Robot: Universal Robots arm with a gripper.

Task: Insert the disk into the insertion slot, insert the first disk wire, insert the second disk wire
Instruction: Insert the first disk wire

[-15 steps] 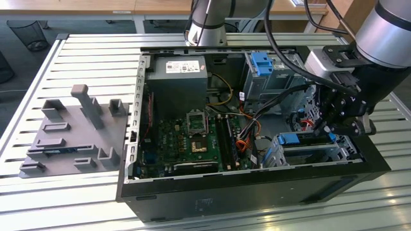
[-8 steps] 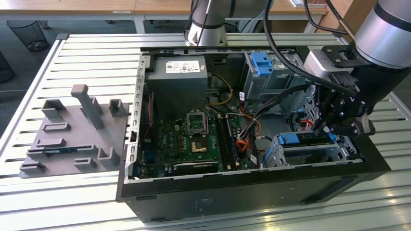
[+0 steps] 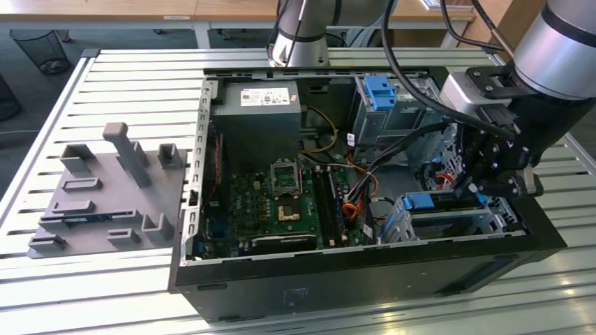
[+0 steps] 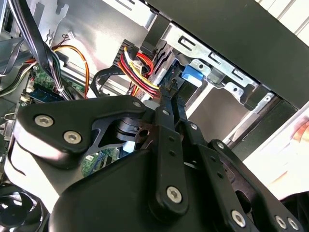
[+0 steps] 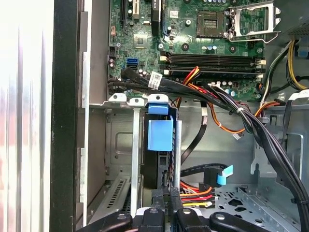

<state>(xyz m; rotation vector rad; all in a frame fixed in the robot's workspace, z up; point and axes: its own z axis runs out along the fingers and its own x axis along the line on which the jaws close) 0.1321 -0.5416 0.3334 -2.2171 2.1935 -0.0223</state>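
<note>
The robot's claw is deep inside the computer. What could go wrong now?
The gripper sits right by the red and yellow wires, so it might snag or tug them. It is also close to the disk sitting in the insertion slot; a crooked push could bump the metal wall.

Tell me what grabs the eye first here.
An open computer case lies in the middle, its green board bare. At the exterior view's right, the black hand hangs over the slot, where the blue-framed disk sits.
</note>
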